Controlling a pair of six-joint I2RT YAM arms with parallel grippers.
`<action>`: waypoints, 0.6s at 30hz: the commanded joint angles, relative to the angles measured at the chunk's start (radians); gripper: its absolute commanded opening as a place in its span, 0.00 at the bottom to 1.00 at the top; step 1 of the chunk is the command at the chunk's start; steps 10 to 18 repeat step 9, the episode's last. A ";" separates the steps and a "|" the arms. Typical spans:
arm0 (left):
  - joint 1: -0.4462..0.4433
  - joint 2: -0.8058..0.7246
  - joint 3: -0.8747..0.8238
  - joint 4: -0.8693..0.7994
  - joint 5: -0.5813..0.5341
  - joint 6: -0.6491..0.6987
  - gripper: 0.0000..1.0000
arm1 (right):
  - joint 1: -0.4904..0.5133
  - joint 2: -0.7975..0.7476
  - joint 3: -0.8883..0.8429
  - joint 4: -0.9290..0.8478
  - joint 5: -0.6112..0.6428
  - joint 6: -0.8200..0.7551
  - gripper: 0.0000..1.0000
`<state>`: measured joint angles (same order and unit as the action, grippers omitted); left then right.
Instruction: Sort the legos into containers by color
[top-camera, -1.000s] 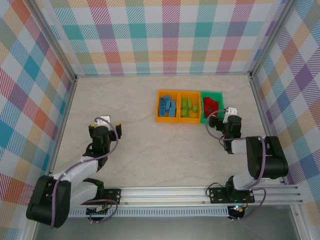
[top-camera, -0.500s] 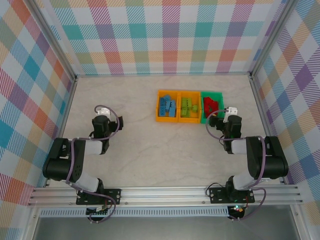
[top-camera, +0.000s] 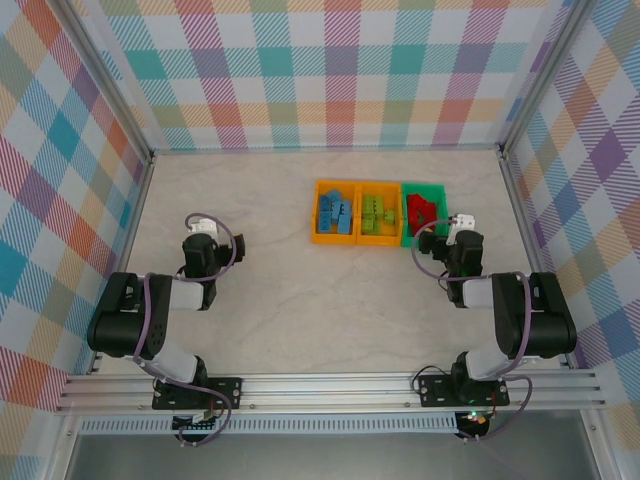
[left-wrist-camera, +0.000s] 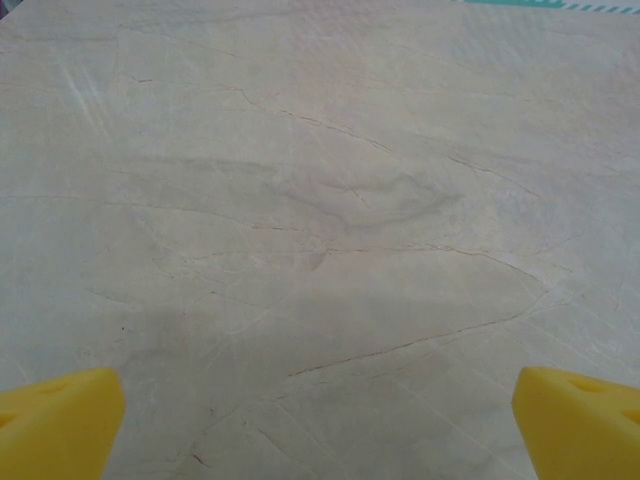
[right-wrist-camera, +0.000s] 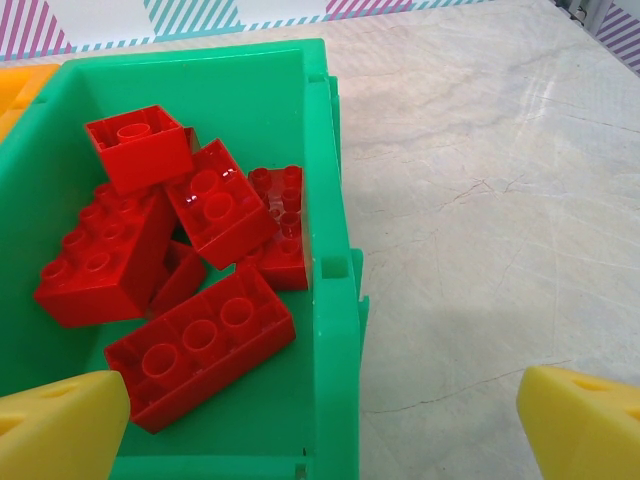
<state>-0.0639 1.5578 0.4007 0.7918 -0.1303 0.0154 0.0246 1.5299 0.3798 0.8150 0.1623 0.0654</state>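
Note:
Three bins stand in a row at the back of the table. The left orange bin (top-camera: 322, 236) holds blue legos (top-camera: 335, 211). The middle orange bin (top-camera: 377, 239) holds lime green legos (top-camera: 376, 213). The green bin (top-camera: 437, 188) holds red legos (top-camera: 420, 211). In the right wrist view, several red legos (right-wrist-camera: 190, 345) lie piled inside the green bin (right-wrist-camera: 335, 300). My right gripper (right-wrist-camera: 322, 425) hangs open over that bin's near right rim, with nothing between its yellow fingertips (right-wrist-camera: 60, 420). My left gripper (left-wrist-camera: 320, 420) is open over bare table, and in the top view the left gripper (top-camera: 201, 235) sits far left of the bins.
The plaid-walled enclosure has metal posts at its corners and a rail (top-camera: 330, 385) along the near edge. Both arms are folded low near their bases. Pale marbled tabletop (top-camera: 300, 290) lies between the arms and in front of the bins.
My left arm has folded back, its elbow swinging in over its base, and the gripper has shifted slightly toward the back. The right arm and the bins have not moved.

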 joint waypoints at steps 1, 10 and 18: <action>-0.004 0.005 0.018 0.017 0.015 0.003 1.00 | 0.003 -0.004 0.014 0.032 -0.029 -0.022 0.99; -0.004 0.005 0.017 0.017 0.014 0.005 1.00 | 0.002 -0.005 0.007 0.041 -0.030 -0.021 1.00; -0.004 0.005 0.017 0.017 0.014 0.005 1.00 | 0.002 -0.005 0.007 0.041 -0.030 -0.021 1.00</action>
